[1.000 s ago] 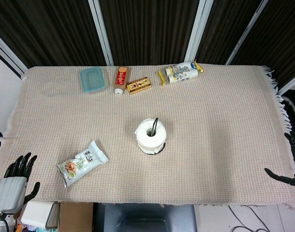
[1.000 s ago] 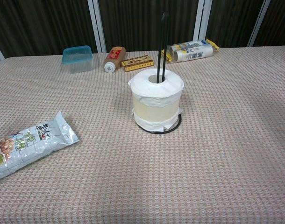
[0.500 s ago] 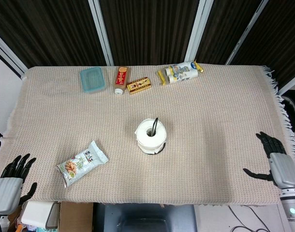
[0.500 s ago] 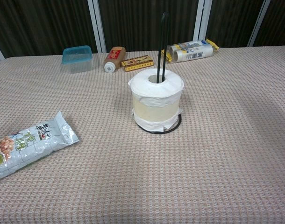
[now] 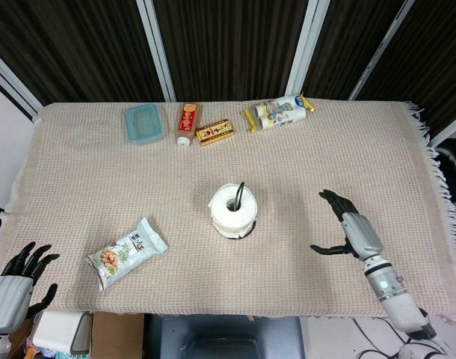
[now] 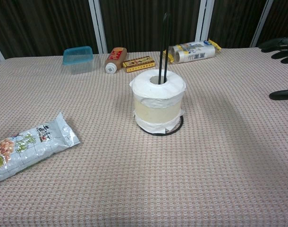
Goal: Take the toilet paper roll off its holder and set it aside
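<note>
Beige waffle-weave cloth (image 5: 362,149) covers the table, fringe hanging off its right edge; behind it, dark slatted panels (image 5: 228,45) split by pale upright frames (image 5: 155,45)

bare cloth between right hand (image 5: 353,229) and toilet paper roll (image 5: 232,209); nothing stands between.

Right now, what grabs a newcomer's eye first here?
The white toilet paper roll at the table's center, standing on its holder with the black rod poking up through the core. Then the right hand, open, over the cloth to the roll's right, apart from it.
</note>
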